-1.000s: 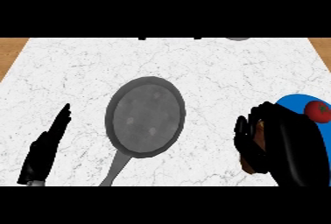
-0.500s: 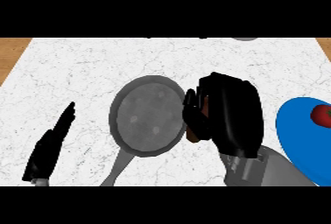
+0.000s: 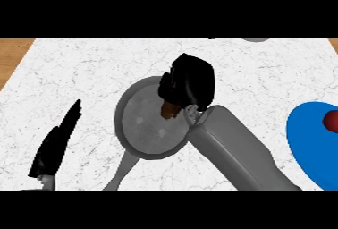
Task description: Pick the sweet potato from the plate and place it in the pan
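Counter (image 3: 198, 58): white marbled top, with wood showing beyond its far left corner. Everything below is placed relative to the pan.

Pan (image 3: 142, 129): grey and round, sitting on the counter with its handle running toward the near edge. The inside looks bare where visible.

Blue plate (image 3: 310, 143): well to the right of the pan, cut off by the view's edge. A dark red round item (image 3: 330, 120) sits on it (cannot tell what it is).

Right hand (image 3: 191, 82): over the pan's far right rim, its grey forearm slanting down to the right of the pan. The fingers are curled round a brown object, and I take that to be the sweet potato (image 3: 170, 108). Only its lower end shows, poking out beneath the hand above the right part of the pan. Whether it touches the pan floor, I cannot tell.

Left hand (image 3: 56, 141): left of the pan, apart from it, fingers straight and together, pointing away. Resting.

Step in hand, as I judge it: the carry is done and placement is at hand. Next move calls for lowering the sweet potato inside the rim, uncurling the fingers, then lifting clear without nudging the pan.
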`<state>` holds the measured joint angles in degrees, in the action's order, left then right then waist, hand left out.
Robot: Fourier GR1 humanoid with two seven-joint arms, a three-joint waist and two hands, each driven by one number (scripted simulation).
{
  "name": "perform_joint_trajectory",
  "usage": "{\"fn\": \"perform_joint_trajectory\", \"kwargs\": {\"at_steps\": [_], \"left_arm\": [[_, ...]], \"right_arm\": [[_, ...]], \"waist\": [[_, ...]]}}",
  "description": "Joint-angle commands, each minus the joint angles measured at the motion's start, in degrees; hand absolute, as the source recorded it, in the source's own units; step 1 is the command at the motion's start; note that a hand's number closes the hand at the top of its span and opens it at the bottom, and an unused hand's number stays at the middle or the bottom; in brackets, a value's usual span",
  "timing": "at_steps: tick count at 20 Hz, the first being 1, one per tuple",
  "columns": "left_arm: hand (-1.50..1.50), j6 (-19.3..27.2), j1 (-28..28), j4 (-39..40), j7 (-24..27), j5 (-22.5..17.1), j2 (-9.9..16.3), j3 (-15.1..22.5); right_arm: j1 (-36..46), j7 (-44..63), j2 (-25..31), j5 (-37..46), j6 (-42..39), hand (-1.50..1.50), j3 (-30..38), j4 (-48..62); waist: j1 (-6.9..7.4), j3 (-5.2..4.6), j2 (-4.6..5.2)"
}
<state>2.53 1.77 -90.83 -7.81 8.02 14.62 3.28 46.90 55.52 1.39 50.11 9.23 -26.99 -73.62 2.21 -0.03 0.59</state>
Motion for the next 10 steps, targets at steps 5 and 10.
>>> {"fn": "perform_joint_trajectory", "kwargs": {"at_steps": [5,10], "left_arm": [[0.0,-1.87,-3.77,1.67,-0.77,-1.03,0.24,-1.0],[0.0,-2.09,-2.75,-0.51,-0.31,0.22,0.08,0.91]], "right_arm": [[8.21,-7.29,-1.36,-11.73,6.99,1.5,-5.42,25.13],[5.37,-7.32,-1.38,-27.85,13.09,-1.5,1.43,24.94]], "waist": [[1.45,-0.01,0.43],[4.19,0.14,1.08]]}}
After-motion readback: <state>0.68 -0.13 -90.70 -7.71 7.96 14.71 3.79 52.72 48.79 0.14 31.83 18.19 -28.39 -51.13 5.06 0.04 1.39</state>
